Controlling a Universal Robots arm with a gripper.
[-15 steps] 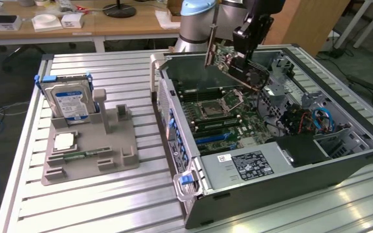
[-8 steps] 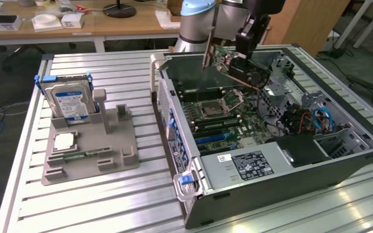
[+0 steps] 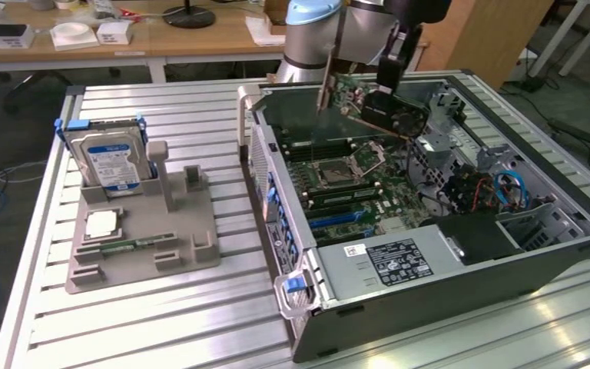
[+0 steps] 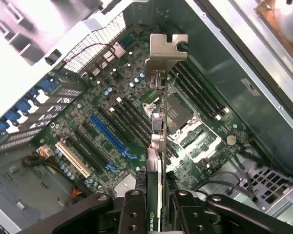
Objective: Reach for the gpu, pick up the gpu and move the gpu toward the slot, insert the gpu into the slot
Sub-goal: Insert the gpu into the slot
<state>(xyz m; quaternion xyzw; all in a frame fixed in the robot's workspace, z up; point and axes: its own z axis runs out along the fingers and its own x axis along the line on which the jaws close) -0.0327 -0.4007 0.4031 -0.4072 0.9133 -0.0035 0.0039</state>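
My gripper (image 3: 387, 86) is shut on the gpu (image 3: 382, 111) and holds it in the air over the open computer case, near the case's far side. The gpu is a dark card with a silver bracket (image 3: 326, 91) hanging at its end. From the wrist I look along the card's edge (image 4: 156, 161), with its bracket (image 4: 167, 48) farthest from me and my black fingers (image 4: 135, 214) clamped on either side. The slot (image 4: 110, 137), a long blue connector on the green motherboard, lies below and off to one side of the card. It also shows in the exterior view as a blue strip (image 3: 338, 219).
The case (image 3: 274, 231) lies open on a slatted metal table. Inside it are the square processor socket (image 3: 341, 171), black memory slots (image 4: 195, 90), a labelled power supply (image 3: 398, 261) and cables (image 3: 505, 188). At the exterior view's left, a grey fixture (image 3: 162, 246) holds a blue-labelled hard drive (image 3: 111, 157).
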